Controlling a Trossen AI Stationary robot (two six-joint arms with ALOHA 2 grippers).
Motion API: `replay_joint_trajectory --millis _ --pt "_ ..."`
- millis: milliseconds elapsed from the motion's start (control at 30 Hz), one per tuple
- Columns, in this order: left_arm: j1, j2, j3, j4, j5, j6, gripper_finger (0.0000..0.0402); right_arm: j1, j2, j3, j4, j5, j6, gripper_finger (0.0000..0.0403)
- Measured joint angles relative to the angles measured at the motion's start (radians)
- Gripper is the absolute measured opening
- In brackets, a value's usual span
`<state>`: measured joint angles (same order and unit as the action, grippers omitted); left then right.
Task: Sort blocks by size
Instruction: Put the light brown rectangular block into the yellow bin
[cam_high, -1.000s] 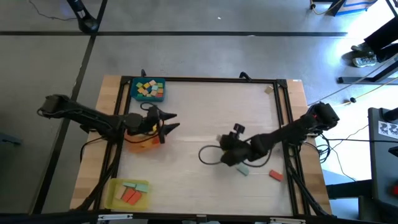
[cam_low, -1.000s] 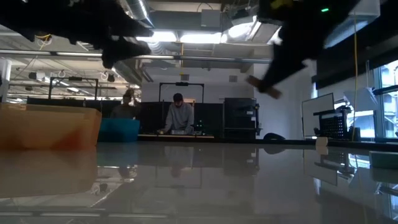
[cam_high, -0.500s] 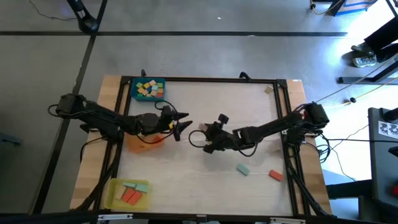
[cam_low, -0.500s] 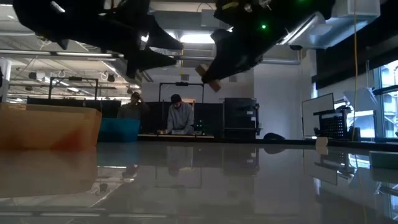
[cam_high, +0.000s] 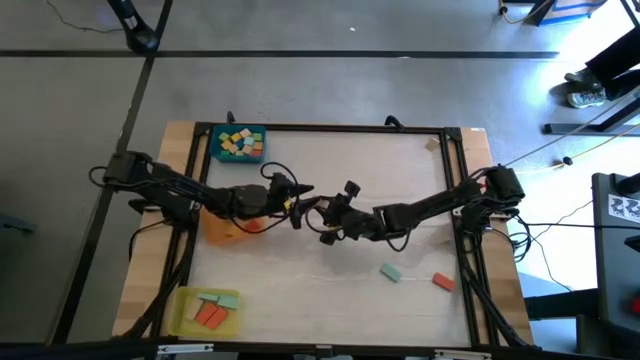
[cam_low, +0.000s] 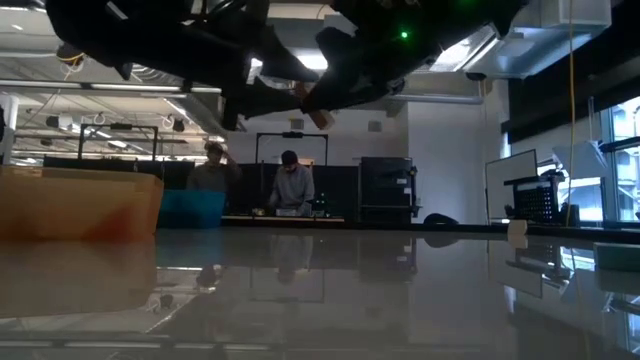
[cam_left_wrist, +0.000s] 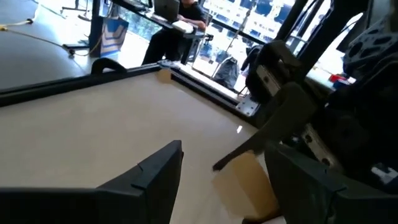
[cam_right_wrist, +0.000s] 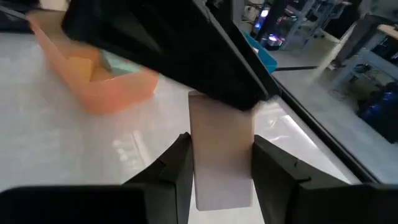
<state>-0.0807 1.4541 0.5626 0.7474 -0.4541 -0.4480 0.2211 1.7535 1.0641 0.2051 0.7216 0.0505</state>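
Right tool (cam_high: 318, 214): a pale wooden block (cam_right_wrist: 222, 152) is pinched, mid-worktop.
Left tool (cam_high: 296, 203): spread, facing it.
Done: three trays partly filled.
Left: teal block (cam_high: 390, 271) and red block (cam_high: 442, 283), near right edge.

The right gripper (cam_high: 318, 218) carried its block (cam_right_wrist: 221, 155) left to meet the left gripper (cam_high: 296, 205) (which reached right too).

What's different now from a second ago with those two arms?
The right gripper, shut on a pale block, swung from the table's right-front to its middle. The left gripper, open, reached out from the orange tray to meet it. The trays and loose blocks stayed put.
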Motion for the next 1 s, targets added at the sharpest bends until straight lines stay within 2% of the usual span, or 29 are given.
replay_joint_trajectory --millis 333,767,1000 --pt "-0.006 0.016 0.012 -0.016 0.0 -0.022 0.0217 0.0 0.0 0.0 0.008 -0.002 -0.034 0.0131" --pt "-0.018 0.016 0.008 -0.024 0.051 -0.024 0.0217 -0.001 -0.002 0.001 -0.022 0.064 -0.057 0.0131" --pt "-0.006 0.016 0.008 -0.006 0.051 -0.022 0.0217 0.001 -0.002 0.001 0.022 0.007 -0.057 0.0131"
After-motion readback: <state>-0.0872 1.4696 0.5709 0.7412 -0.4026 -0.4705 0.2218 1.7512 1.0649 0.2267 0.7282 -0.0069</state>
